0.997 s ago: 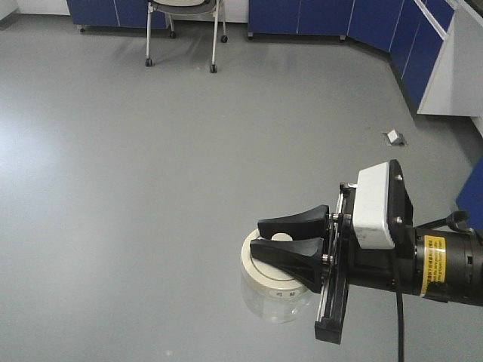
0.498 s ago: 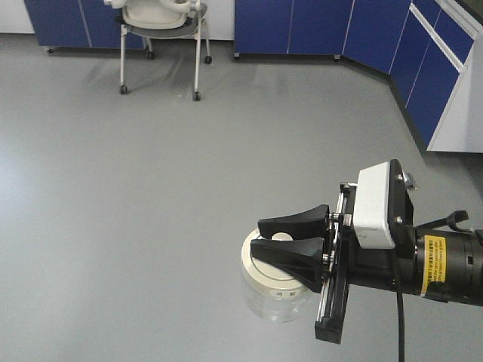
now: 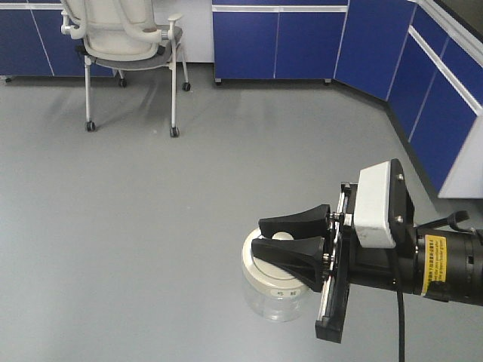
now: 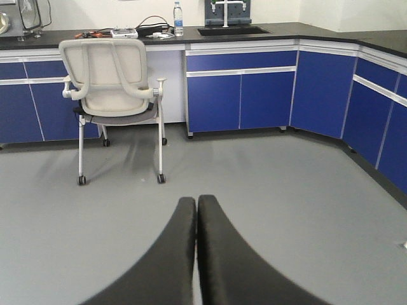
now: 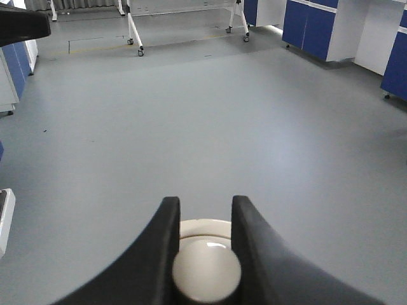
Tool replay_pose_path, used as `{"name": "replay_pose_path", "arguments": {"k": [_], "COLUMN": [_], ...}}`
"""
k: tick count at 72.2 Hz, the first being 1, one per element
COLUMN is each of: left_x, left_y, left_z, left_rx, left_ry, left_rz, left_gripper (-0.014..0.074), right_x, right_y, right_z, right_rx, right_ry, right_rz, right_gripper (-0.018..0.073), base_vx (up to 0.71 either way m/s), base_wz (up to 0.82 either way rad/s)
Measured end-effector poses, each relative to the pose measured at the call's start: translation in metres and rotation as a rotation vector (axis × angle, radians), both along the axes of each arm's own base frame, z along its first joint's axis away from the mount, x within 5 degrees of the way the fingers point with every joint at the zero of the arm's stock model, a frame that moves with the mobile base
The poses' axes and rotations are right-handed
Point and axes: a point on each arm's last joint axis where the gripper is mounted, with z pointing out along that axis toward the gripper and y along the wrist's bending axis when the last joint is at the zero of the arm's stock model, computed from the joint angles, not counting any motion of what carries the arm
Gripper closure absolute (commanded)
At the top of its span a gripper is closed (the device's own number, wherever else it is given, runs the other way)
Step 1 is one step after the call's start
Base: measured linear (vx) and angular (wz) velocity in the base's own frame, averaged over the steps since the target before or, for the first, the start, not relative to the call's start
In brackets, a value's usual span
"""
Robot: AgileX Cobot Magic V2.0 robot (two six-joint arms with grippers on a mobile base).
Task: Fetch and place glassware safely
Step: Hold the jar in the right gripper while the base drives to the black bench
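Note:
The glassware (image 3: pixel 276 300) is a squat clear jar with a wide off-white lid, hanging above the grey floor at lower centre of the front view. My right gripper (image 3: pixel 257 235) is shut on the lid's round knob (image 5: pixel 206 270), with one black finger on either side of it. In the right wrist view the right gripper (image 5: pixel 205 202) frames that knob, and the lid's rim shows just beyond it. My left gripper (image 4: pixel 196 201) is shut with its two fingers pressed together and nothing between them. The left gripper does not show in the front view.
A white wheeled chair (image 3: pixel 124 39) stands at the back left. Blue cabinets (image 3: pixel 279 41) line the back wall and the right side (image 3: pixel 445 113). A dark counter (image 4: pixel 254 30) above them carries a bottle (image 4: pixel 178 11) and a sink. Grey floor (image 3: pixel 151 226) lies between.
The chair and the cabinets have come nearer and lower in the front view and the chair has shifted left. The right gripper and the jar keep their place in the frame.

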Motion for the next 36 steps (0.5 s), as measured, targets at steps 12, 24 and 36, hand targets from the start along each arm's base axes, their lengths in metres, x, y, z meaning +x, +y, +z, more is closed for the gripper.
{"name": "replay_pose_path", "arguments": {"k": [12,24,36], "left_x": [0.0000,0.0000,0.0000], "left_y": [0.0000,0.0000,0.0000], "left_z": [0.0000,0.0000,0.0000], "left_rx": [0.000,0.000,0.000], "left_ry": [0.000,0.000,0.000], "left_rz": [0.000,0.000,0.000], "left_gripper": [0.0603,0.0603,0.0603], "right_x": [0.0001,0.0000,0.0001], "right_y": [0.0000,0.0000,0.0000], "right_z": [0.0000,0.0000,0.0000], "right_rx": [0.000,0.001,0.001], "right_ry": [0.000,0.000,0.000], "right_rz": [-0.001,-0.001,-0.001], "right_gripper": [0.0560,0.0560,0.0560], "base_vx": [0.66,0.63,0.61], "base_wz": [0.11,0.07,-0.07]}}
